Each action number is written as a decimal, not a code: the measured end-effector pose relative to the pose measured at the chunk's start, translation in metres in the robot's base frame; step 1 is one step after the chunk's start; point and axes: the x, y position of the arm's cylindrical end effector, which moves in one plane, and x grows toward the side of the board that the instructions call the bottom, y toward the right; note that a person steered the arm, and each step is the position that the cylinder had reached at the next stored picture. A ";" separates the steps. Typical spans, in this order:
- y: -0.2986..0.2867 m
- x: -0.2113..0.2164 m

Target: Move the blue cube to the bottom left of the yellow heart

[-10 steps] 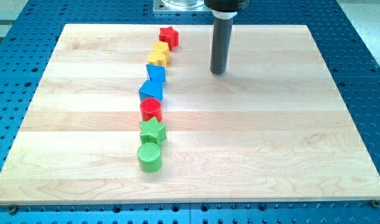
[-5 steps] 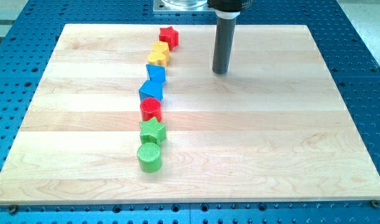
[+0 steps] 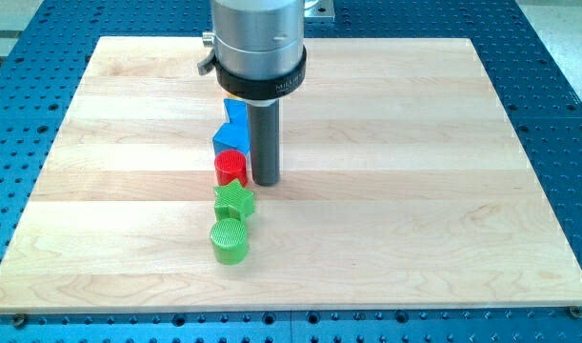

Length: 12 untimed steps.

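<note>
Swung down from one o'clock, my tip [image 3: 265, 181] now just beside red cylinder [image 3: 230, 168] at three o'clock; no hand fitted. Blue cube [image 3: 230, 140] beside rod; yellow heart hidden. Best nudge gently toward eleven o'clock.

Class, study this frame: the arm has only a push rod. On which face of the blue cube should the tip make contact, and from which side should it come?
No gripping here, only pushing. My tip stands just right of the red cylinder, below the blue cube. The yellow heart is hidden behind the arm, so its exact spot cannot be read. Probably press the cube's flat right face, coming from the view's right, clear of the other blue block.
</note>
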 end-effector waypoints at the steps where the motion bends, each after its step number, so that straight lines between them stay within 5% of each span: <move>1: -0.026 -0.012; 4: -0.053 -0.077; 8: -0.024 -0.086; 9: 0.028 -0.079; 12: 0.075 -0.173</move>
